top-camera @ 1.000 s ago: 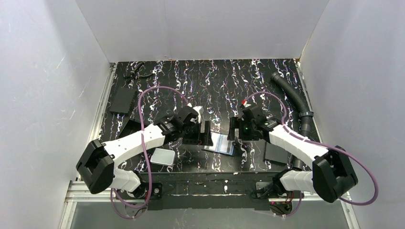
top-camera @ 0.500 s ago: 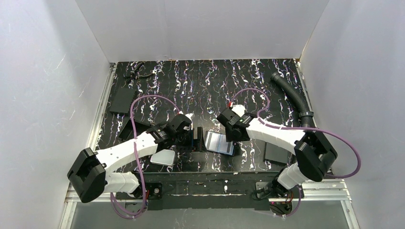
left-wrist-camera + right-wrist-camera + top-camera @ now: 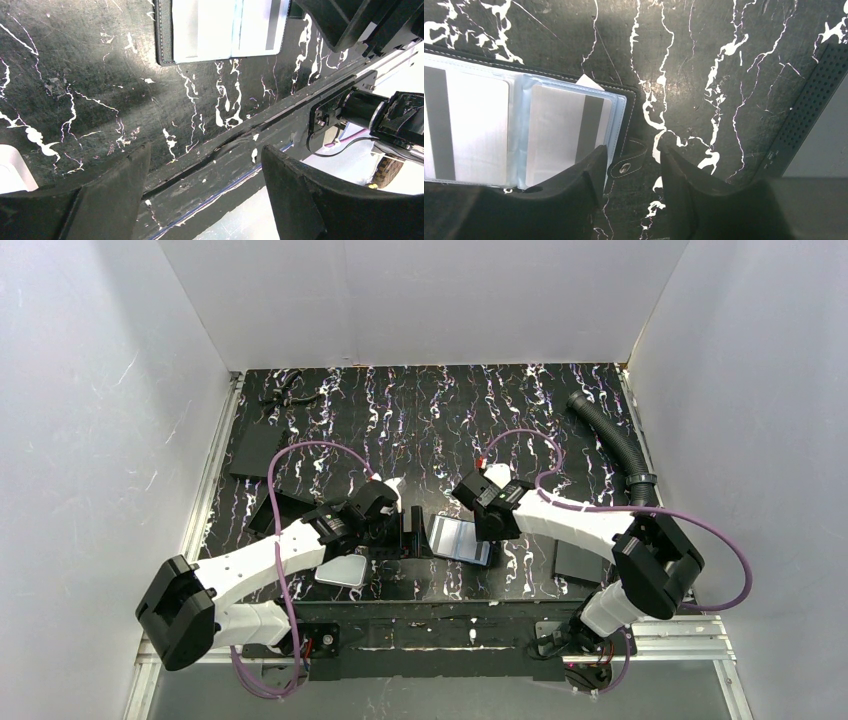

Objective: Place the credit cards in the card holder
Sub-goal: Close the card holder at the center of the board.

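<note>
The card holder (image 3: 458, 539) lies open on the table between my two grippers, its clear pockets facing up. Two silver credit cards (image 3: 556, 132) (image 3: 474, 130) sit inside those pockets, each with a dark stripe. They also show at the top of the left wrist view as credit cards (image 3: 200, 25). My right gripper (image 3: 631, 157) hovers at the holder's right edge, jaws narrowed but apart, with the snap tab (image 3: 626, 167) lying in the gap. My left gripper (image 3: 205, 165) stands wide open and holds nothing, just left of the holder near the table's front edge.
A white rounded slab (image 3: 342, 568) lies left of the holder, under the left arm. Black plates rest at the left (image 3: 257, 450) and the right front (image 3: 578, 560). A corrugated hose (image 3: 615, 445) runs along the right side. A perforated black plate (image 3: 809, 105) lies right of my right gripper.
My right arm has turned above the holder's right edge and its jaws have narrowed around the snap tab. The left arm has drawn slightly back toward the front left.
</note>
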Controlling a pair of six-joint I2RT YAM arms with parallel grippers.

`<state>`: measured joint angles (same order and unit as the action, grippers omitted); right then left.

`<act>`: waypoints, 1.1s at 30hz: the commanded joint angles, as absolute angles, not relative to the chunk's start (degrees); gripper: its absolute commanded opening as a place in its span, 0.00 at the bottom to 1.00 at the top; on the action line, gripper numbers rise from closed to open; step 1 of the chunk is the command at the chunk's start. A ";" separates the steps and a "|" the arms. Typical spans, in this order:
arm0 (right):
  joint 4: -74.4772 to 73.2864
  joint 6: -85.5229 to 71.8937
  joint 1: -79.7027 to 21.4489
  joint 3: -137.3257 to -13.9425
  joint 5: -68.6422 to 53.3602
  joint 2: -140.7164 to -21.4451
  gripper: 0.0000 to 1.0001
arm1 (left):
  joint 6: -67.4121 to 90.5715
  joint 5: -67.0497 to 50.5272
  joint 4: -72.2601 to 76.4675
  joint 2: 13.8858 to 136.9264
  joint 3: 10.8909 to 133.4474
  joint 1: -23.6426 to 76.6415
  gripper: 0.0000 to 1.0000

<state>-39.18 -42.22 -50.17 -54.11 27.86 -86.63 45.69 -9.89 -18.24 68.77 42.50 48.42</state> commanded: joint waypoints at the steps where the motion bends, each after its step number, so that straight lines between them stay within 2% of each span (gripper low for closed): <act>1: -38.80 -42.73 -50.49 -53.12 27.78 -85.72 0.53 | 45.86 -9.67 -18.15 67.34 41.44 48.12 0.80; 8: -38.12 -42.82 -50.54 -51.89 27.73 -85.88 0.45 | 45.89 -9.84 -17.93 67.51 41.45 48.21 0.80; 13: -37.18 -41.97 -50.54 -51.55 26.88 -83.83 0.19 | 45.98 -9.38 -17.70 67.42 41.02 48.17 0.80; 18: -35.14 -39.76 -50.80 -52.22 22.10 -78.52 0.03 | 46.42 -9.89 -16.44 66.79 40.41 47.59 0.80; 25: -36.67 -36.98 -50.80 -56.64 18.19 -74.90 0.01 | 46.35 -10.56 -16.04 64.78 39.93 47.08 0.80; 33: -37.29 -34.14 -51.22 -63.49 15.10 -77.52 0.02 | 46.16 -10.31 -16.60 62.44 39.59 46.77 0.80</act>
